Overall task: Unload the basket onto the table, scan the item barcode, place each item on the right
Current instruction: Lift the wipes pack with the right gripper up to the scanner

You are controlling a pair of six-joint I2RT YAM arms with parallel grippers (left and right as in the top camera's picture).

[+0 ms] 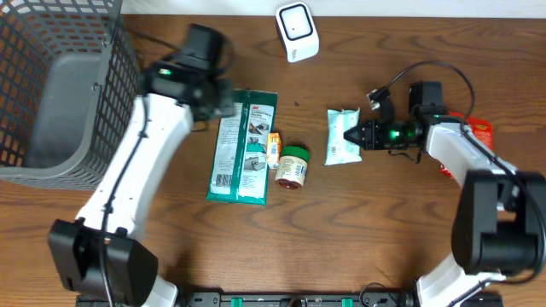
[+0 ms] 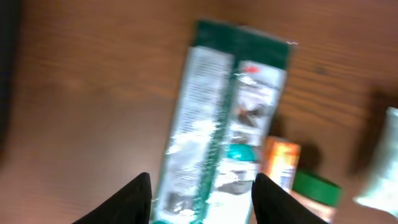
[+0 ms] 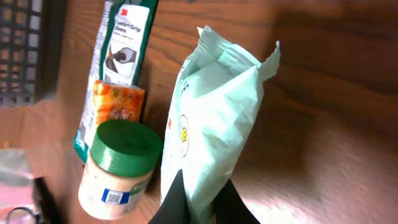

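Left gripper (image 2: pixel 202 176): fingers spread apart, poised over the far end of a long green package (image 1: pixel 243 149). The wrist view is blurred, and no contact with the package can be confirmed. The package lies flat on the brown table (image 1: pixel 384 239), lengthwise, just right of the left arm.

Right gripper (image 3: pixel 204 186): fingers pressed together, pinching one edge of a pale green pouch (image 3: pixel 217 118). The pouch sits right of centre on the table, its far end pointing towards the far edge of the table. Whether it rests on the surface or is raised clear of it cannot be told.

Scanner (image 1: pixel 297 31): a white unit at the far edge of the table, near the middle, well apart from the pouch and both grippers.

Other items: a small orange box (image 3: pixel 118 102) lies against the right edge of the green package. A jar (image 3: pixel 118 168) with a green lid lies on its side just beside the box, between the package and the pouch. A wire basket (image 1: pixel 119 51) occupies the far left corner. A red object (image 1: pixel 483 130) is partly hidden behind the right arm and cannot be identified.
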